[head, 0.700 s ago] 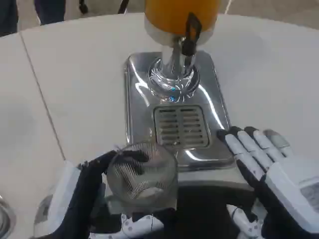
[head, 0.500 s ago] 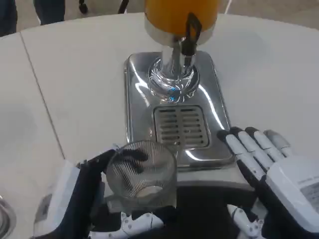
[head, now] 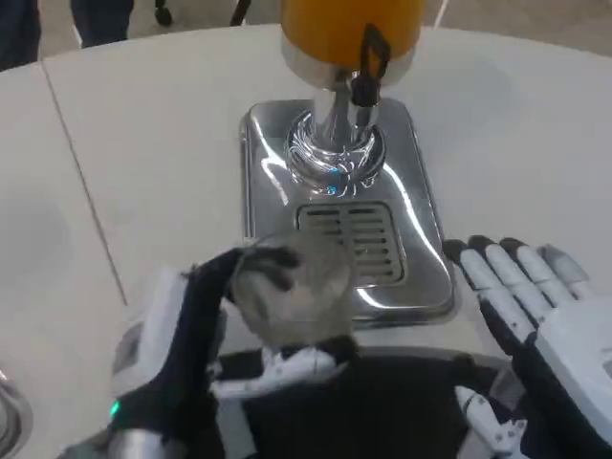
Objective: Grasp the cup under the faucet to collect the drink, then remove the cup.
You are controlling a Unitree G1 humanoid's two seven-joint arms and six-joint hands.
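Observation:
A clear ribbed glass cup (head: 295, 287), blurred by motion, is held by my left hand (head: 191, 354) just in front of the drip tray's near edge. Its fingers wrap around the cup from the left and below. The drink dispenser (head: 349, 38) with orange juice stands at the top centre, its black faucet lever (head: 366, 67) above the slotted grate (head: 352, 242) of the chrome drip tray (head: 421, 239). My right hand (head: 550, 325) lies at the lower right beside the tray, fingers spread and holding nothing.
The white round table (head: 143, 163) stretches left and right of the tray. A seam runs down the table at left. A round metal thing (head: 10, 421) peeks in at the lower left corner.
My left hand has moved the cup forward toward the tray's grate. The right hand has shifted slightly to the right in the picture.

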